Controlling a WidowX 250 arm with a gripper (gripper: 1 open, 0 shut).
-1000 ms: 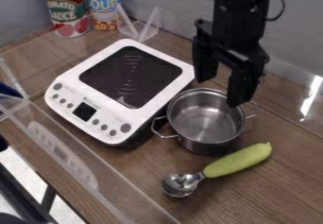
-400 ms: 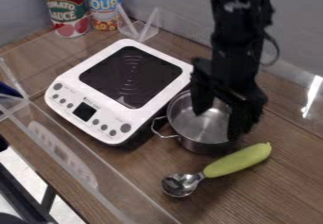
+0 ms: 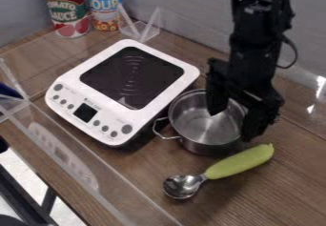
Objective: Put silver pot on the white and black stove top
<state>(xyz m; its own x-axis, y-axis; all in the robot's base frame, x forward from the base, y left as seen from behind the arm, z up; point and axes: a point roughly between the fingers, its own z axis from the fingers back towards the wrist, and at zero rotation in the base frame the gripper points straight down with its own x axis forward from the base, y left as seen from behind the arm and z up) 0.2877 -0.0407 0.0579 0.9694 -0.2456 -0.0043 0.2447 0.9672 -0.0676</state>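
Claw (image 3: 242,113) spread wide over pot (image 3: 205,121) beside stove (image 3: 124,85), near table's right edge. Stiff, light, slippery steel; best pinched at rim.

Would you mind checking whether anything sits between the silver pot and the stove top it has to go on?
Nothing visible does. The silver pot stands right beside the stove top, whose black glass is bare. The green-handled scoop lies on the pot's other side, and the cans stand behind the stove.

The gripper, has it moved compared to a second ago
Yes. The gripper has come down and shifted right toward the silver pot, its open fingers now level with the pot's right rim.
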